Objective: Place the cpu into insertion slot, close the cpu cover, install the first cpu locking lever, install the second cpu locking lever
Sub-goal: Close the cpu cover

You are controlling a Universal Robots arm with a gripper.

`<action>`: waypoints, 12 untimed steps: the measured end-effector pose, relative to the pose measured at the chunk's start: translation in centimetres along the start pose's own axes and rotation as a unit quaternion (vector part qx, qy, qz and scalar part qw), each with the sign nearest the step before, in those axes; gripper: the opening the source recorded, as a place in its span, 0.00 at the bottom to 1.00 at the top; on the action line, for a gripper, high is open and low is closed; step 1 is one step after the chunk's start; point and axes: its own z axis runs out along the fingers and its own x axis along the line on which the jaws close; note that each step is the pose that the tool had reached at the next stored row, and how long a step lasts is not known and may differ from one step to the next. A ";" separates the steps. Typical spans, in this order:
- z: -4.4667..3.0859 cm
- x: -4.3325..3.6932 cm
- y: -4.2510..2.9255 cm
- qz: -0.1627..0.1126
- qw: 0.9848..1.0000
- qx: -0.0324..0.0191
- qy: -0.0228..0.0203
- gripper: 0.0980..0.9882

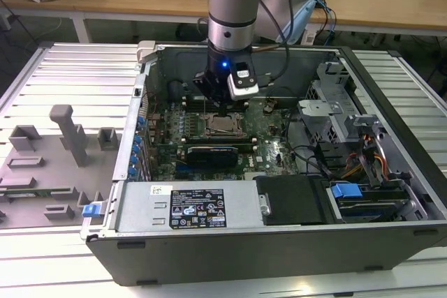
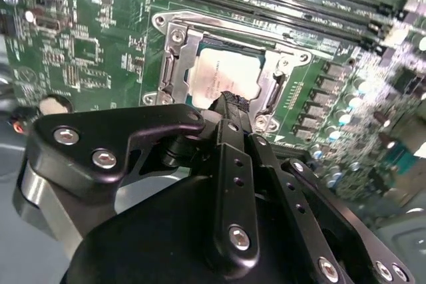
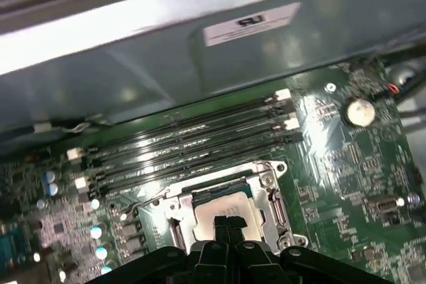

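Observation:
The cpu [image 2: 223,71] lies flat in the insertion slot [image 2: 166,74] of the green motherboard [image 2: 93,51], its silver-beige top showing. The silver cpu cover [image 2: 178,36] lies down around it as a frame. My gripper [image 2: 229,101] hangs just above the chip, its black fingers pressed together with nothing seen between them. In the first wrist view the fingertips [image 3: 223,222] sit over the cpu [image 3: 223,204] inside the cover [image 3: 269,187]. In the exterior view the gripper [image 1: 222,108] points down at the cpu [image 1: 225,126].
Long black memory slots [image 3: 186,141] run beside the socket. The open computer case [image 1: 293,249] walls the board in, with a power supply [image 1: 188,207], a drive cage [image 1: 335,113] and cables [image 1: 370,158] around it. A grey fixture plate [image 1: 49,165] lies at the exterior view's left.

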 end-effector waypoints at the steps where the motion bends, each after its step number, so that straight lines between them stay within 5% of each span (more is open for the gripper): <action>1: 0.02 0.00 0.00 -0.013 1.000 0.000 0.001 0.01; 4: 0.05 0.00 0.00 -0.040 0.999 0.001 0.002 0.01; 9: 0.10 0.00 0.01 -0.097 0.995 0.001 0.005 0.01; 12: 0.10 0.01 0.02 -0.102 0.995 0.002 0.005 0.01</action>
